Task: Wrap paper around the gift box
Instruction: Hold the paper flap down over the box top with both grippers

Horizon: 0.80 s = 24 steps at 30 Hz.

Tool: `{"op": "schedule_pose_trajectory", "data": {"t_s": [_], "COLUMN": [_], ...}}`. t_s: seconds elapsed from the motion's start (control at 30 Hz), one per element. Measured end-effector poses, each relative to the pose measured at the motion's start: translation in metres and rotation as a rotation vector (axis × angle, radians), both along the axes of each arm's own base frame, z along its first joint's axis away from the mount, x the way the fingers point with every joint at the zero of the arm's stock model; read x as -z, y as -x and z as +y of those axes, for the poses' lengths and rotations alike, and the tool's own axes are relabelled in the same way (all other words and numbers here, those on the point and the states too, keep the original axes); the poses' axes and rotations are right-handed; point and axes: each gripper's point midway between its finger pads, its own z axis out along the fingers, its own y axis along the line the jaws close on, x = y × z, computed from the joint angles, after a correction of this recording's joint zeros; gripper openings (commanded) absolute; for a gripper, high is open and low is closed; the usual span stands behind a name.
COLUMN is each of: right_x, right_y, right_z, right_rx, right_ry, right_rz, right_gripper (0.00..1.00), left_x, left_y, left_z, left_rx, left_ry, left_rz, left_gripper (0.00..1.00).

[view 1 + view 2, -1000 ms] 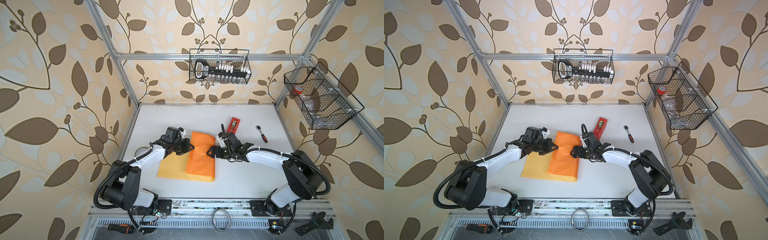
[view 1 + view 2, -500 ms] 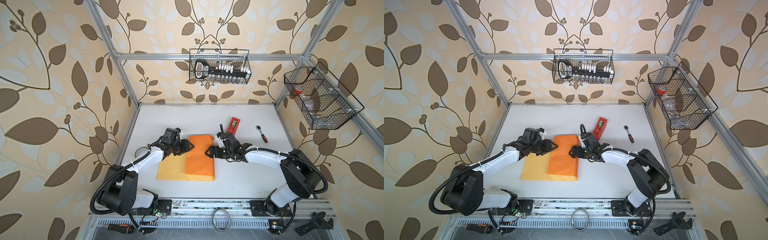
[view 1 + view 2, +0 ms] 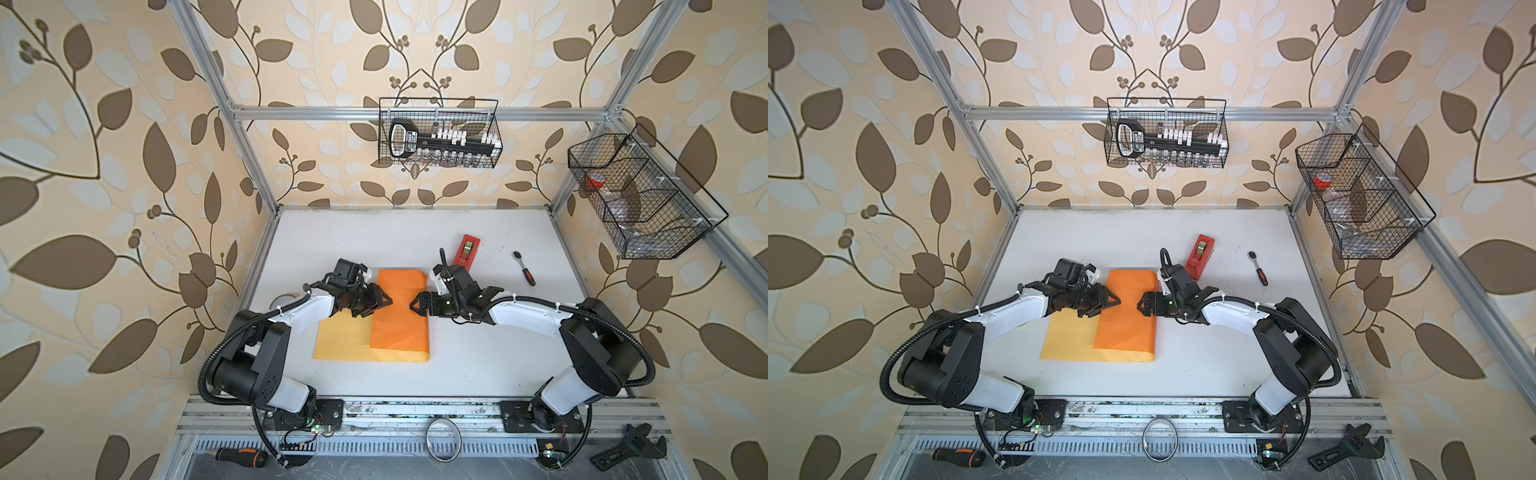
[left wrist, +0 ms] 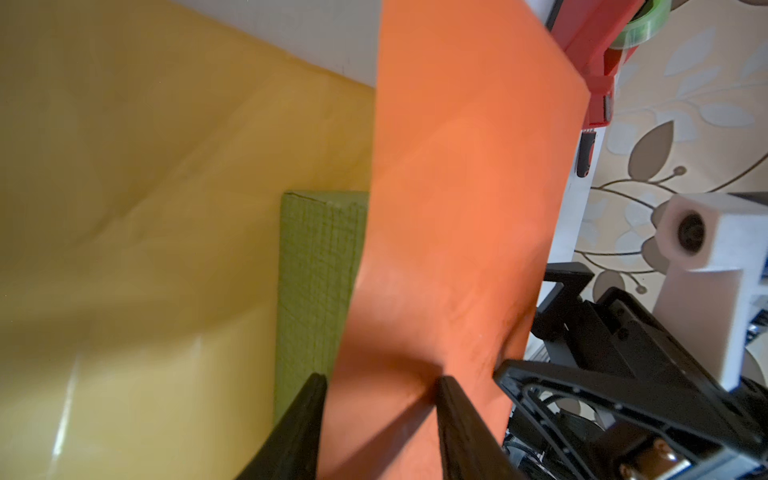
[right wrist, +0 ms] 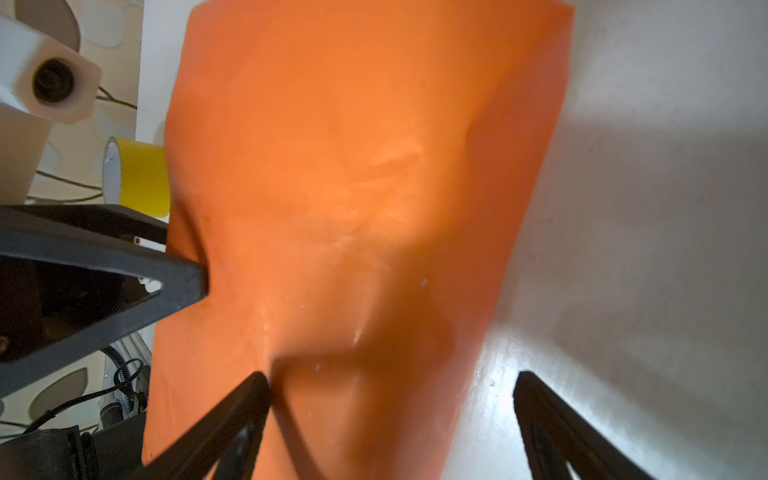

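Both top views look steeply down on my whole table [image 3: 374, 232] from high above. My wrist cameras [image 4: 692, 232] sit close, facing each other across the paper [image 4: 457, 208].

- Paper [image 5: 353, 187]: thin sheet. The orange face between both pairs of jaws is smooth, softly shiny and faintly creased; the yellow face beside the left jaws is satin.
- Gift box [image 4: 320, 270], at the left jaws: matt green, fine woven-looking grain.
- Jaws: matt black plastic.
- Surface [image 5: 644, 208], under the right jaws: white, smooth, slightly glossy.
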Motion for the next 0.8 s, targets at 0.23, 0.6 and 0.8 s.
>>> {"op": "schedule_pose_trajectory", "data": {"t_s": [0.23,0.6,0.8], "right_x": [0.001,0.000,-0.004], "right_y": [-0.002,-0.005,-0.005], "right_z": [-0.003,-0.030,-0.056], "right_rx": [-0.003,0.012,0.029], "right_ry": [0.000,0.025,0.050], "right_rz": [0.002,0.015,0.018], "right_gripper": [0.92,0.92,0.93], "left_x": [-0.001,-0.001,-0.002], "left_y": [0.004,0.018,0.019], "left_z": [-0.013,-0.051,-0.059], "left_rx": [0.022,0.098,0.102], "left_ry": [0.022,0.056,0.067], "left_rz": [0.003,-0.005,-0.013], "left_gripper": [0.31,0.24,0.22]}}
